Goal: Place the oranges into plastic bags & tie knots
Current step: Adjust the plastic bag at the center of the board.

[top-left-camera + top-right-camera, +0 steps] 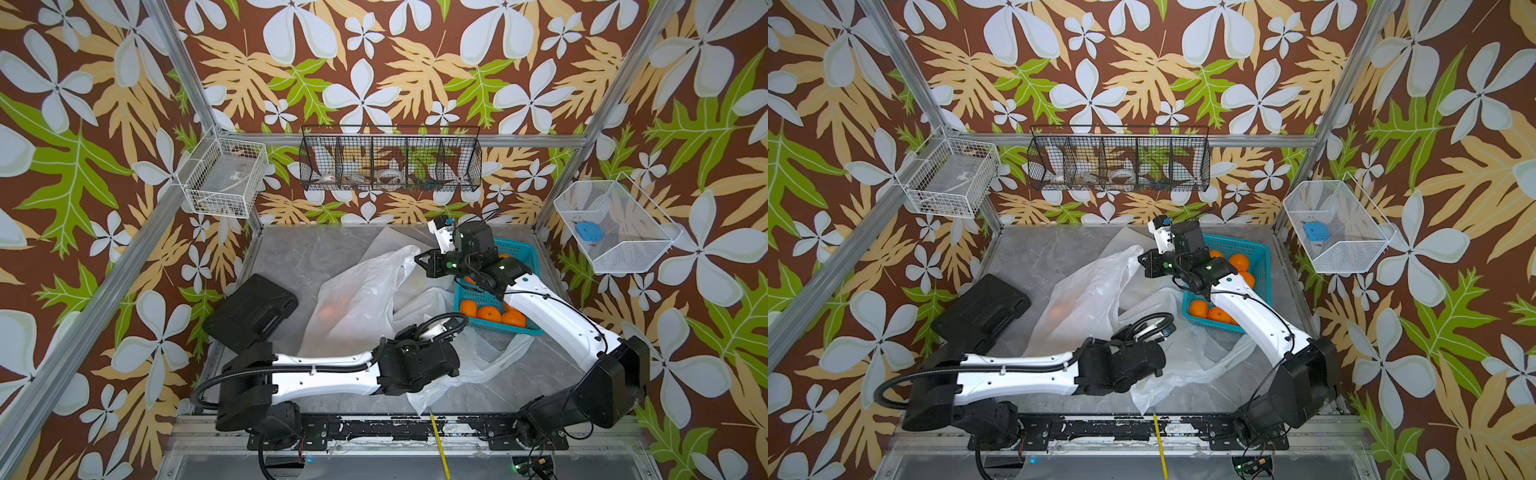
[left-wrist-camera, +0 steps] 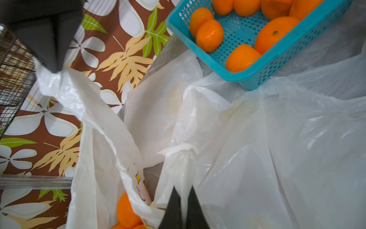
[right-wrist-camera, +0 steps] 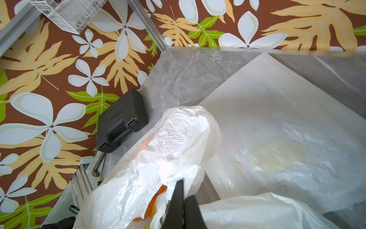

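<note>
A translucent white plastic bag (image 1: 357,299) hangs open between my two grippers, with oranges (image 2: 126,212) showing inside it. My left gripper (image 2: 183,193) is shut on one bunched handle of that bag. My right gripper (image 3: 183,188), also seen in a top view (image 1: 419,261), is shut on the opposite handle and holds it up higher. More oranges (image 1: 488,313) lie in the teal basket (image 1: 519,249) under the right arm. Two other plastic bags lie on the table: one flat at the back (image 3: 277,119), one crumpled at the front right (image 1: 490,357). No knots are in view.
A black case (image 1: 251,311) lies at the table's left edge. Wire baskets hang on the left (image 1: 224,178), back (image 1: 390,160) and right (image 1: 611,226) walls. A yellow stick (image 1: 438,440) lies across the front rail.
</note>
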Robot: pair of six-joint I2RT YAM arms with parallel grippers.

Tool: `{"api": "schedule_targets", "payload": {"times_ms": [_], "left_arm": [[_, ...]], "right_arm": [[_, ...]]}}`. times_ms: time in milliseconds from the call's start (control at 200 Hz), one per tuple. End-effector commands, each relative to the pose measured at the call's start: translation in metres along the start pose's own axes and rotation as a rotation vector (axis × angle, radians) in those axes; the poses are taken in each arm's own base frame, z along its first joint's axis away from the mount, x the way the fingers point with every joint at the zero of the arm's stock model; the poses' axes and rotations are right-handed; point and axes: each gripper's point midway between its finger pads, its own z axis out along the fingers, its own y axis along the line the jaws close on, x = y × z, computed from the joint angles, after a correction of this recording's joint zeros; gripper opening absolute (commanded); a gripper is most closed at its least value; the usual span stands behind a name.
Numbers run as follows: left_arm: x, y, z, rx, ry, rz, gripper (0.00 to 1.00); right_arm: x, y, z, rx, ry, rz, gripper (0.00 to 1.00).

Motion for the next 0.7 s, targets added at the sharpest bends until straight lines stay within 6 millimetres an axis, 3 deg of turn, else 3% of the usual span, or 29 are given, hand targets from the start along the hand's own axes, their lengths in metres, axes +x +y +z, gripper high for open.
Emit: {"api": "schedule_targets", "payload": {"times_ms": [0,220,380,565,696], "left_arm": [[-0.004,0.046,-0.016,-0.074,-0.064,-0.111,0.00],[0.006,0.153,-0.072,-0.174,-0.206,-0.326,0.00],[-0.006,0.230,-0.123,-0.247,-0.351,-0.439,0.00],[-0.043,0.287,-0.178,-0.257,-0.506,-0.497,0.00],[-0.068,0.307,-0.207,-0.226,-0.599,-0.526,0.00]], "right_arm": [[-0.024,0.019,0.000,-0.078,-0.050,-0.026,0.00],[-0.072,0.053,0.002,-0.201,-0.118,-0.070,0.00],[-0.116,0.074,-0.020,-0.218,-0.223,-0.124,0.00],[-0.153,0.088,-0.063,-0.163,-0.334,-0.165,0.00],[-0.166,0.084,-0.108,-0.114,-0.431,-0.152,0.00]]}}
